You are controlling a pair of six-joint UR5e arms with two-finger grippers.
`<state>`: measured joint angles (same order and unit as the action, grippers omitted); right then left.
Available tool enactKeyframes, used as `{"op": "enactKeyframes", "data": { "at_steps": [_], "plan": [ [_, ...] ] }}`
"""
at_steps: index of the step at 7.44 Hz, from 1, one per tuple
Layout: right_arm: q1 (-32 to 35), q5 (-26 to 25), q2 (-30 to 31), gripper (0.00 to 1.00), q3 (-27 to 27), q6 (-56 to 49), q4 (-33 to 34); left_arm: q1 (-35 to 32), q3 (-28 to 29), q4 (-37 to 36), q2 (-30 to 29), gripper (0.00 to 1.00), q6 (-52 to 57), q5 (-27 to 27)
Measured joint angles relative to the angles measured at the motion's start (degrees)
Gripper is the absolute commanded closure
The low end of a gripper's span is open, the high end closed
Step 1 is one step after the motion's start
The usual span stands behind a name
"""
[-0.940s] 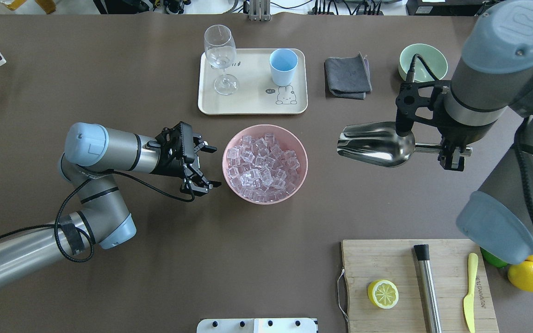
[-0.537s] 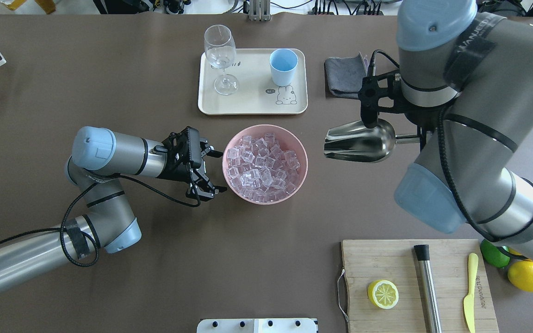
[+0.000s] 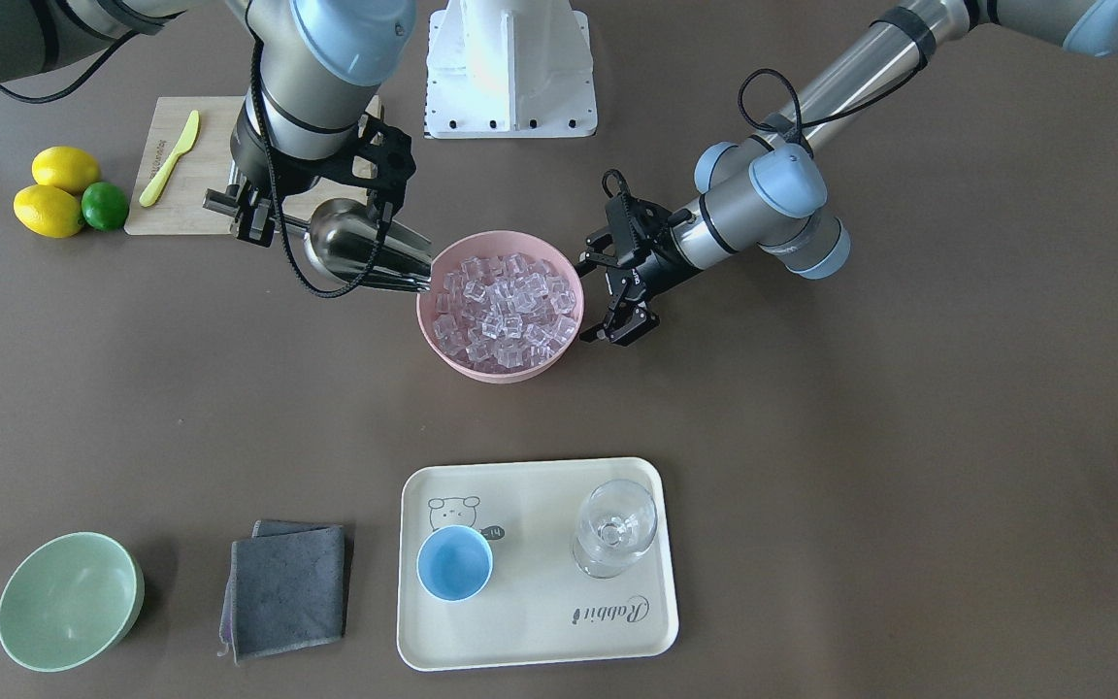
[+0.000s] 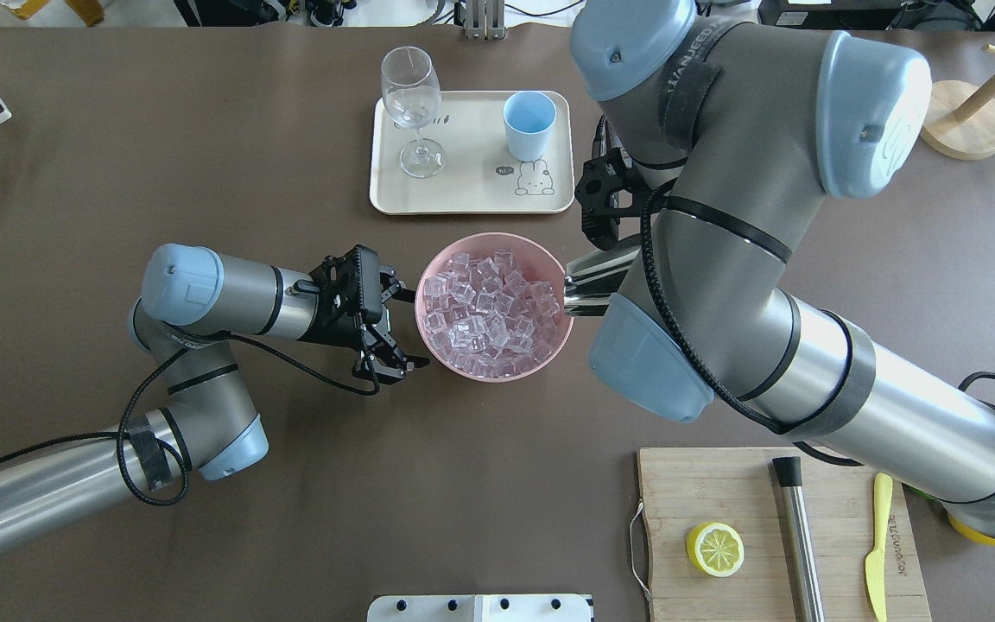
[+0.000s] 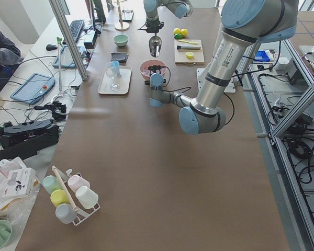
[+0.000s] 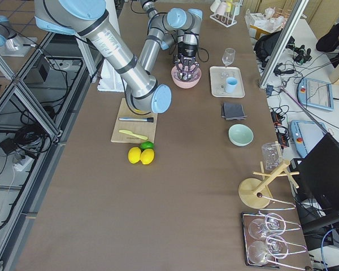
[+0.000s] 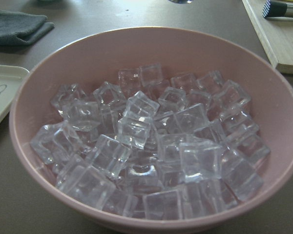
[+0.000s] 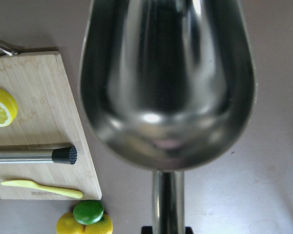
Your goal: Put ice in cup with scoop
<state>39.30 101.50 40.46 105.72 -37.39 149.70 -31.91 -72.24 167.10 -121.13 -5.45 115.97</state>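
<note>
The ice (image 4: 493, 302) fills a pink bowl (image 4: 549, 363) at mid-table; it also shows in the front view (image 3: 501, 311) and fills the left wrist view (image 7: 151, 151). The light-blue cup (image 4: 529, 123) stands empty on a cream tray (image 4: 472, 173), also in the front view (image 3: 454, 563). My right gripper (image 3: 248, 216) is shut on the handle of the steel scoop (image 3: 360, 250). The scoop's mouth (image 4: 588, 281) is at the bowl's right rim, and its trough (image 8: 168, 83) is empty. My left gripper (image 4: 407, 328) is open and empty beside the bowl's left rim.
A stemmed glass (image 4: 411, 95) shares the tray. A grey cloth (image 3: 285, 587) and a pale green bowl (image 3: 69, 600) lie beside the tray. A cutting board (image 4: 839, 553) holds a lemon half, a steel cylinder (image 4: 795, 536) and a yellow knife. Lemons and a lime (image 3: 64, 199) sit nearby.
My right arm has swung left with the scoop, bringing its mouth from well right of the bowl to the bowl's right rim. My left gripper has edged right toward the bowl.
</note>
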Motion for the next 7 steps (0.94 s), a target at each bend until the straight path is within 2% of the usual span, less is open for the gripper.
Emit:
{"op": "enactKeyframes", "data": {
  "at_steps": [7],
  "plan": [
    [-3.2, -1.8, -4.3, 1.00, -9.6, 3.2, -0.2, 0.0, 0.1, -0.3, 0.0, 0.02, -0.1, -0.4]
  ]
}}
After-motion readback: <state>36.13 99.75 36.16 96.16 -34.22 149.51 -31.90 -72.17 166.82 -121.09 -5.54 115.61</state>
